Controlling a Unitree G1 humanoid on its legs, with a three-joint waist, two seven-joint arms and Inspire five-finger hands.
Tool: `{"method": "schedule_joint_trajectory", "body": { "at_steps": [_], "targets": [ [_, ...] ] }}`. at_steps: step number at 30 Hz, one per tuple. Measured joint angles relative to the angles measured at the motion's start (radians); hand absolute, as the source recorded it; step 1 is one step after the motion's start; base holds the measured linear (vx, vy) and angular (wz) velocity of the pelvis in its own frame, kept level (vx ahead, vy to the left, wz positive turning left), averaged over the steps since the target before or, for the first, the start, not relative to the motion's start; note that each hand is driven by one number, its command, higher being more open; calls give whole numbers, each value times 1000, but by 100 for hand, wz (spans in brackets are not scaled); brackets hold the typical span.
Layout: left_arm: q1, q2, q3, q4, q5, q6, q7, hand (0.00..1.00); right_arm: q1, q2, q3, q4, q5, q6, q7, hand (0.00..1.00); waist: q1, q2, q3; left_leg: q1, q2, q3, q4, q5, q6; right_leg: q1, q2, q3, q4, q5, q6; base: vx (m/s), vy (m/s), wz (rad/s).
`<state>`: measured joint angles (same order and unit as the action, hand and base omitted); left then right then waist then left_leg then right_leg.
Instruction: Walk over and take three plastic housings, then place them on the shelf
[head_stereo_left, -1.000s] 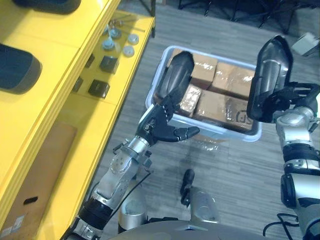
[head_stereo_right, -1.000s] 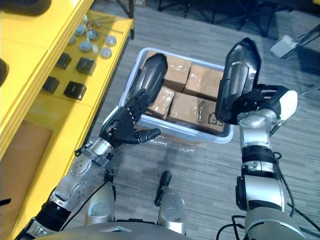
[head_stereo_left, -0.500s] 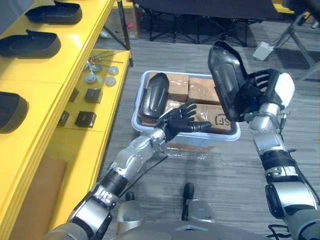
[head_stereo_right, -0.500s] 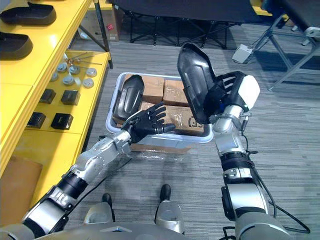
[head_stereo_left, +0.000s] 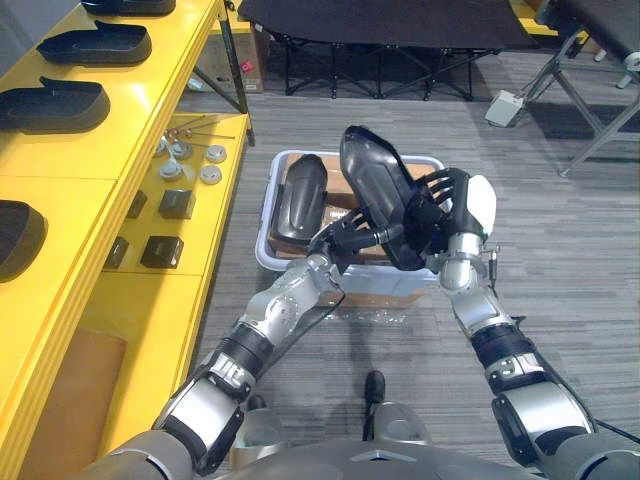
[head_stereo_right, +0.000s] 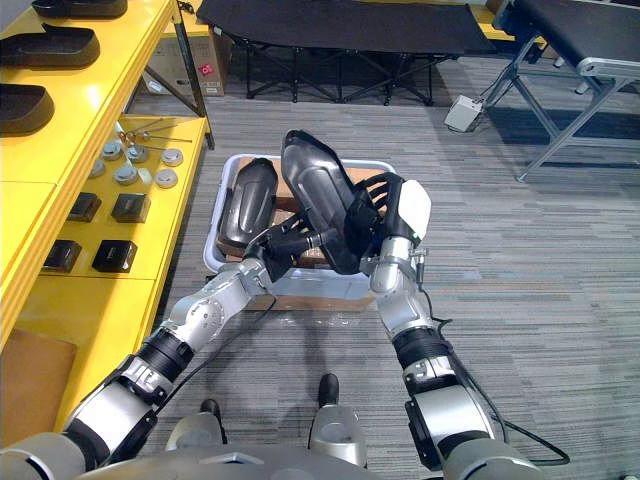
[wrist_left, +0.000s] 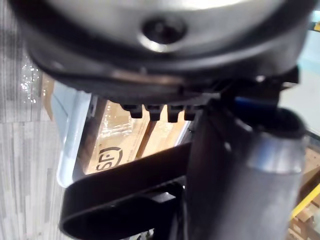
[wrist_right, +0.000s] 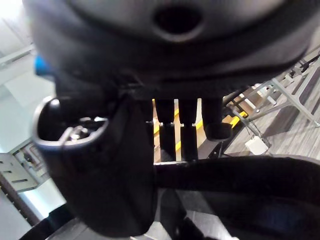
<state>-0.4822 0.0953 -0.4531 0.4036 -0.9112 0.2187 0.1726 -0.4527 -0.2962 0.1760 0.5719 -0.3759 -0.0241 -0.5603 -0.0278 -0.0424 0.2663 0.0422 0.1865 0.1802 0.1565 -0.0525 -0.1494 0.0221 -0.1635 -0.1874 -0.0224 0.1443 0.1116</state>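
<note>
My right hand is shut on a black plastic housing, holding it tilted above a white bin. The left hand reaches in from the lower left, and its fingers are open at the housing's lower edge. In the left wrist view that housing's rim runs between the fingers and the thumb. A second black housing lies on the boxes in the bin's left side. Four more housings lie on the yellow shelf.
Taped cardboard boxes fill the bin. The shelf's lower level holds small black blocks and round metal parts. A black folding frame stands behind the bin. Metal table legs stand at the right, over grey floor.
The camera has shifted. My right hand has brought its housing leftward over the bin. The left hand, still open, has moved to meet the housing's lower edge.
</note>
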Motion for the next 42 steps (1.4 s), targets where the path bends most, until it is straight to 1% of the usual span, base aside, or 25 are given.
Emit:
{"method": "schedule_joint_trajectory", "body": {
  "at_steps": [2,4,6,10,12,13,17,23,24,25,26,27,29,32,35,37,38,41,42],
  "targets": [
    [-3,-5,0,0,-31,-2,3,100,10,21,18,0,0,-11,-2,0,-1,-1,0,1,0,-1,0,-1,0,2,0,-1,0,0,0,0,0,0],
    [-9,-11,-1,2,-31,-2,16,100,17,41,29,0,13,-15,-14,0,-1,-1,0,1,0,-2,2,-2,1,4,0,-1,0,0,0,0,0,0],
    [-12,-12,-1,2,-33,-3,33,100,26,51,33,0,29,-34,-22,0,-1,-1,0,2,0,-6,6,-4,2,9,0,-2,-1,0,0,-15,3,4],
    [-23,-19,-1,48,-71,-28,55,100,52,75,61,0,42,-77,-59,0,0,-3,-1,3,-1,-10,15,-8,2,17,-1,-3,-2,0,0,-25,2,1],
    [-23,-19,-2,58,-77,-31,62,100,55,80,71,0,45,-81,-63,0,-1,-3,-1,3,0,-10,14,-8,2,17,-1,-3,-2,0,-1,-39,-2,0],
    [-23,-20,-5,64,-77,-32,67,0,60,88,74,0,47,-90,-65,0,-1,-3,0,3,0,-10,13,-8,2,17,-1,-4,-3,0,-1,0,0,0],
    [-23,-20,-13,69,-106,-45,74,0,102,112,84,-36,49,-98,-91,0,0,-4,0,4,-1,-10,13,-8,2,20,-1,-4,-10,0,-1,0,0,0],
    [-21,-23,-22,70,-111,-69,112,0,131,127,94,-70,90,-104,-115,0,-1,-12,-2,17,-1,-5,5,-8,2,30,0,-3,-18,3,-1,2,0,-1],
    [-19,-24,-22,79,-111,-76,121,0,140,127,102,-86,89,-115,-123,0,-3,-14,-4,21,-2,-1,2,-8,2,32,0,-2,-19,3,-1,10,1,-5],
    [-19,-23,-19,90,-111,-89,132,0,151,127,112,-108,89,-128,-129,0,-5,-18,-6,22,-2,2,-1,-8,2,31,0,-2,-22,3,-1,15,-1,-7],
    [-19,-23,-11,109,-111,-115,153,0,166,127,130,-136,87,-151,-134,0,-7,-25,-11,22,-2,4,-3,-8,2,33,1,-1,-31,7,-1,12,-3,-5],
    [-19,-23,-7,114,-112,-123,163,0,170,127,139,-144,87,-160,-138,0,-7,-28,-12,21,-1,5,-3,-8,2,33,1,-1,-32,7,-1,0,0,0],
    [-16,-23,-15,116,-111,-146,168,0,172,132,149,-152,86,-163,-152,0,-3,-31,-14,22,-3,3,-4,-8,2,36,1,-1,-32,8,-1,12,6,4],
    [-5,-23,-16,115,-107,-158,168,0,173,137,154,-155,85,-163,-154,0,0,-35,-17,22,-3,1,-6,-8,2,37,0,-2,-33,7,-1,2,3,1],
    [24,-23,-19,109,-107,-198,167,0,184,143,166,-156,87,-180,-165,0,-3,-37,-18,33,-4,5,-14,-8,2,43,0,-1,-36,7,-2,-3,2,-1],
    [36,-24,-24,102,-107,-201,166,0,211,143,166,-178,87,-182,-169,0,-2,-37,-19,43,-5,5,-22,-7,2,56,0,-3,-47,7,-1,0,0,0],
    [49,-26,-25,91,-109,-213,166,0,222,143,166,-193,87,-186,-171,100,-3,-38,-19,43,-5,6,-23,-7,1,56,0,-4,-52,7,-1,0,0,0],
    [71,-48,-23,77,-113,-243,167,0,252,143,164,-217,87,-221,-189,100,-4,-38,-19,43,-5,3,-31,-6,1,56,0,-11,-53,7,-1,2,-1,3],
    [78,-52,-20,70,-107,-262,170,0,271,144,164,-248,87,-231,-201,100,-5,-38,-19,45,-6,3,-40,-3,1,55,0,-13,-53,7,-1,0,0,0]
  ]
}}
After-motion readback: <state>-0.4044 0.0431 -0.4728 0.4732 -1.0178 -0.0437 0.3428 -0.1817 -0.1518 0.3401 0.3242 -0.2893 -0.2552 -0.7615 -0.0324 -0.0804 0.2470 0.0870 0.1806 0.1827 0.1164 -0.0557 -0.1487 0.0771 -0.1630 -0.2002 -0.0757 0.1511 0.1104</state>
